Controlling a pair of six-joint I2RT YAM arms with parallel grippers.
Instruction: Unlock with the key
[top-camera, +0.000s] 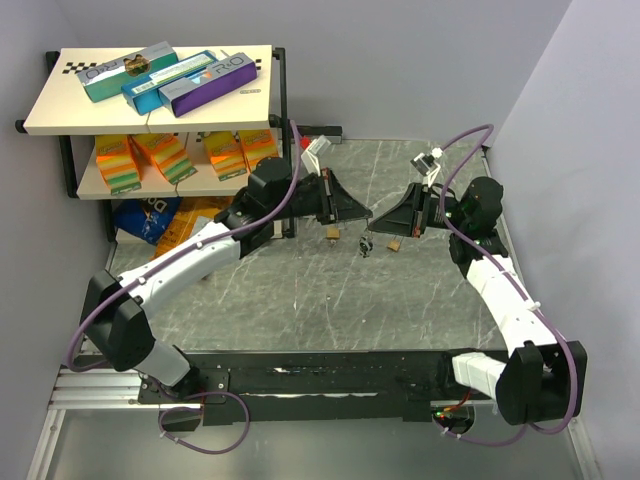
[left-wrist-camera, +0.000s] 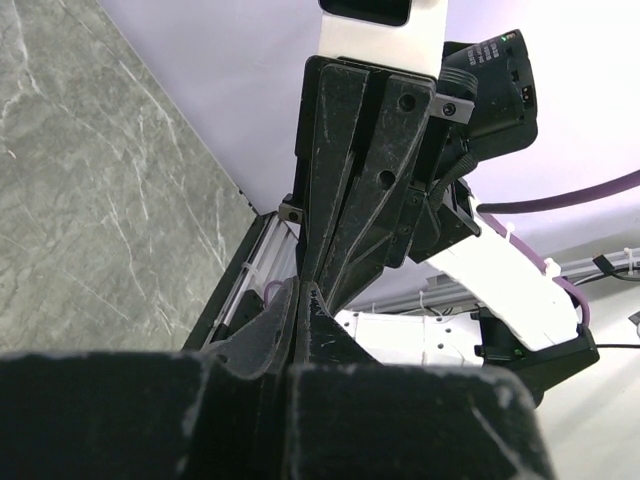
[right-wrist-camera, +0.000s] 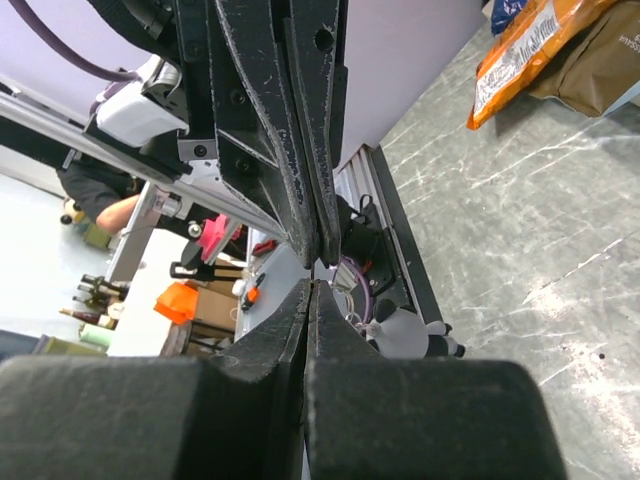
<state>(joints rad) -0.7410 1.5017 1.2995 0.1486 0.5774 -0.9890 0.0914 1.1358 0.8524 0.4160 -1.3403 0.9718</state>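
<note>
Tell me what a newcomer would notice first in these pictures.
Both shut, the left gripper and right gripper point tip to tip above the middle of the grey table. From their tips hangs the tiny dark key, and a brass padlock lies to its left; a shelf of colourful boxes stands at the far left.

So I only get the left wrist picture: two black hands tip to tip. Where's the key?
Observer: From above, the key hangs from the fingertips, where the left hand and right hand meet.
Operator: Any locks about?
Observer: Two small brass padlocks: one left of the key, one right of it.
Operator: Anything else?
Observer: An orange snack bag shows in the right wrist view.
</note>
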